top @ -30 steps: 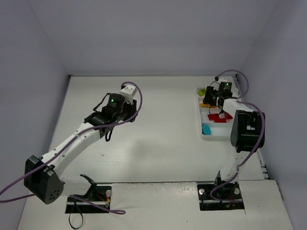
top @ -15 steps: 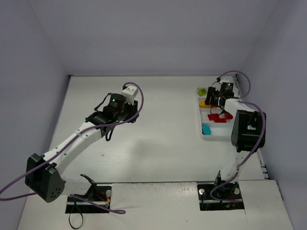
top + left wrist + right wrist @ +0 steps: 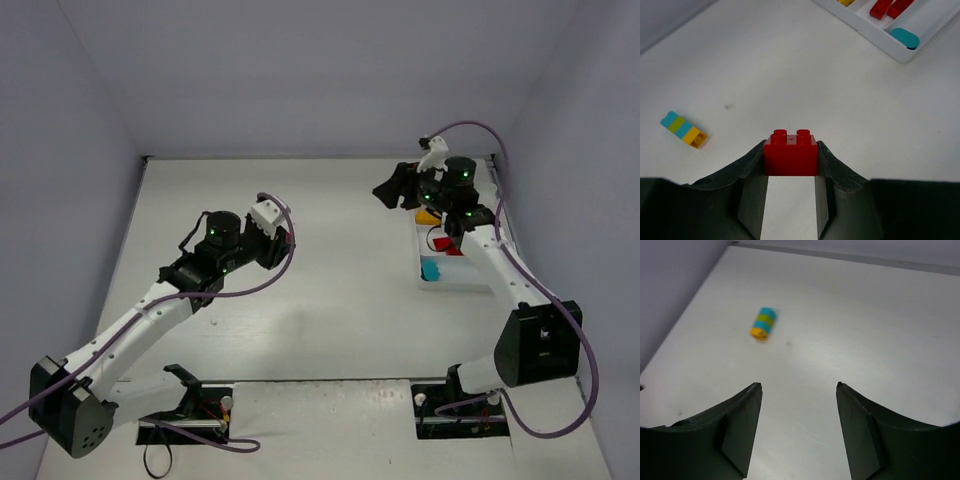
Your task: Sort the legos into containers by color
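**Left gripper holds a red brick, right gripper empty**

The left gripper [image 3: 790, 148] is clamped on a red brick [image 3: 790, 159] over the table [image 3: 790, 75]. The right gripper [image 3: 798, 386] hangs with its jaws apart, holding nothing. Only the wrist views show a cyan-green-yellow stack [image 3: 683, 129] lying on the table, well apart from the tray [image 3: 875, 37]. In the tray, a cyan piece [image 3: 905, 38] lies in the end compartment, red bricks [image 3: 889, 7] in the next, and a yellow brick [image 3: 845, 1] beyond.

White table [image 3: 350, 285], pale lavender walls [image 3: 300, 70]
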`<state>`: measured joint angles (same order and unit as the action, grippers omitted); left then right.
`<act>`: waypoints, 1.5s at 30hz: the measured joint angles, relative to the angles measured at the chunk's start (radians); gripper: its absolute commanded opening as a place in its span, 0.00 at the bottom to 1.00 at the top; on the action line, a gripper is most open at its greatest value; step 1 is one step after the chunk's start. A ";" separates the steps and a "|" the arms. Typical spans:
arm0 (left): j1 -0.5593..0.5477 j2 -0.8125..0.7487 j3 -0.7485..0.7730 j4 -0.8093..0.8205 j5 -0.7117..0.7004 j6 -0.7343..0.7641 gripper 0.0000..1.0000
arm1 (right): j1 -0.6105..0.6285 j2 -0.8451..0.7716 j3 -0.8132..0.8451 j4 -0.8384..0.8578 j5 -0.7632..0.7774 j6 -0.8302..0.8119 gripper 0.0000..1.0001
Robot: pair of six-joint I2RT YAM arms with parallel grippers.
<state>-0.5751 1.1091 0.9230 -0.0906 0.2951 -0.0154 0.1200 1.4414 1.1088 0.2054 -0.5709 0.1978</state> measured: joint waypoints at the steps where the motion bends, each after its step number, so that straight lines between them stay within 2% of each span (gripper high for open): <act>1: -0.001 -0.022 -0.013 0.014 0.016 0.026 0.09 | 0.028 -0.021 -0.008 0.009 -0.028 0.016 0.58; 6: -0.003 -0.109 -0.061 0.068 0.113 0.171 0.09 | 0.190 -0.098 -0.071 0.043 -0.114 0.114 0.59; 14: -0.006 -0.180 -0.150 0.120 0.196 0.315 0.11 | 0.360 -0.163 -0.148 0.144 -0.166 0.249 0.62; 18: -0.007 -0.175 -0.153 0.134 0.222 0.342 0.11 | 0.407 -0.168 -0.193 0.226 -0.179 0.315 0.72; 21: -0.007 -0.174 -0.154 0.146 0.230 0.352 0.11 | 0.438 -0.168 -0.209 0.260 -0.181 0.350 0.75; 27: -0.009 -0.173 -0.165 0.164 0.243 0.356 0.12 | 0.483 -0.159 -0.209 0.320 -0.181 0.378 0.75; 34: -0.018 -0.170 -0.166 0.173 0.251 0.356 0.12 | 0.538 -0.075 -0.198 0.345 -0.173 0.397 0.73; 39: -0.021 -0.167 -0.170 0.169 0.252 0.357 0.12 | 0.562 -0.031 -0.184 0.369 -0.157 0.408 0.64; 42: -0.026 -0.166 -0.170 0.172 0.255 0.358 0.11 | 0.573 -0.016 -0.172 0.375 -0.154 0.412 0.51; 43: -0.027 -0.165 -0.170 0.173 0.255 0.358 0.11 | 0.576 -0.012 -0.168 0.375 -0.153 0.412 0.39; 45: -0.028 -0.163 -0.170 0.174 0.250 0.368 0.12 | 0.581 -0.008 -0.164 0.373 -0.144 0.417 0.23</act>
<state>-0.6033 0.9466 0.7528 0.0830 0.5449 0.3523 0.7010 1.4334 0.9447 0.5785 -0.7151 0.6144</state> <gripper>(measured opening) 0.305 0.394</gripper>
